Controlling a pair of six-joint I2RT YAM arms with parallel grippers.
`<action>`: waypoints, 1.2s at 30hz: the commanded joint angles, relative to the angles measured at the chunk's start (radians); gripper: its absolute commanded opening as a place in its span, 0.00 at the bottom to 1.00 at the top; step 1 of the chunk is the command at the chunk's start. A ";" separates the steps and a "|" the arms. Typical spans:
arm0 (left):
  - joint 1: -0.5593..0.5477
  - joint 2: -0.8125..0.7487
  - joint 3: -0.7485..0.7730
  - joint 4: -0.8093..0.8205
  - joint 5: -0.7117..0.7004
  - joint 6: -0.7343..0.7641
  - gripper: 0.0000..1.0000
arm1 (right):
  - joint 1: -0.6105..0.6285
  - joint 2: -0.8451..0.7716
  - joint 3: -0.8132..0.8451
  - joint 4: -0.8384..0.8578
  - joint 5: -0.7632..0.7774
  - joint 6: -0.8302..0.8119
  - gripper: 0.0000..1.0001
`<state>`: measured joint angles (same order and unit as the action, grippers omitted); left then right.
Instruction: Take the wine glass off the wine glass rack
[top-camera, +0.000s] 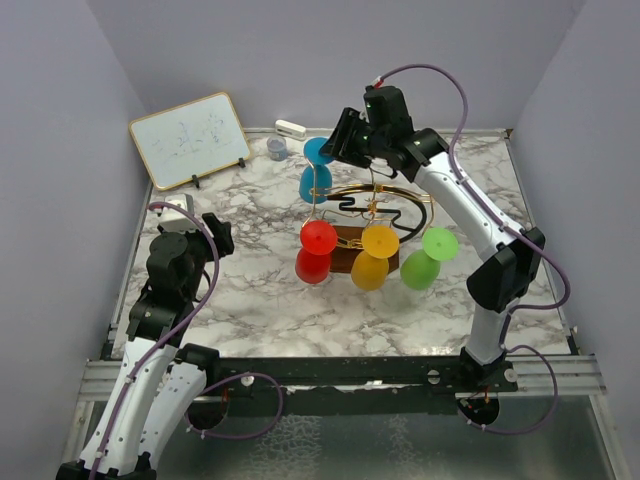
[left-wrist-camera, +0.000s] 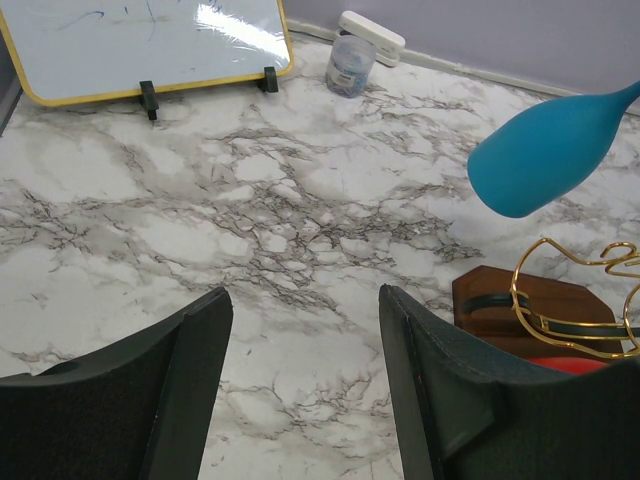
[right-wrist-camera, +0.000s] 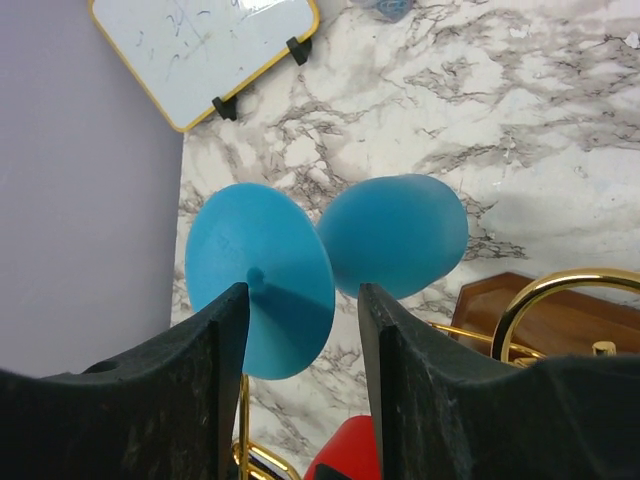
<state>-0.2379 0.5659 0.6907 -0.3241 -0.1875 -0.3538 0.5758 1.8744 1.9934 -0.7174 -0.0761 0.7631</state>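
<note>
right gripper (right-wrist-camera: 303, 300) fingers, black, fill the bottom of the right wrist view. jaws spread, one finger on each side of the blue wine glass (right-wrist-camera: 262, 283); its round foot sits across the gap with the stem nub just beside the left-hand finger. no squeeze visible, and whether a finger touches the foot i cannot tell.

blue glass hangs foot up, bowl down, on the far left side of the wine glass rack (top-camera: 375, 203), bowl clear of the table. seen from the left wrist, the bowl looks tilted.

rack: gold wire with curled arms on a dark wooden base, mid-table on the marble table (top-camera: 250, 300). three more glasses hang foot up on its near side: red glass (top-camera: 318, 238) left, yellow glass (top-camera: 379, 241) middle, green glass (top-camera: 438, 243) right.

left gripper (left-wrist-camera: 305, 300) hangs over bare marble at near left, well apart from the rack, jaws spread, nothing between them.

whiteboard (top-camera: 190, 138) stands propped at far left; small cup (top-camera: 276, 148) beside it.
</note>
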 joint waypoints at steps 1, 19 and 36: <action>-0.003 -0.004 0.001 0.006 0.015 -0.010 0.63 | -0.005 -0.017 -0.057 0.097 0.039 0.034 0.45; -0.003 0.001 0.001 0.008 0.016 -0.011 0.63 | -0.025 -0.163 -0.240 0.256 0.039 0.087 0.06; -0.003 -0.002 0.001 0.005 0.014 -0.014 0.64 | -0.068 -0.213 -0.430 0.502 -0.122 0.247 0.01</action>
<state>-0.2379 0.5686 0.6907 -0.3241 -0.1871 -0.3580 0.5255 1.7168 1.6440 -0.3325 -0.1478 0.9340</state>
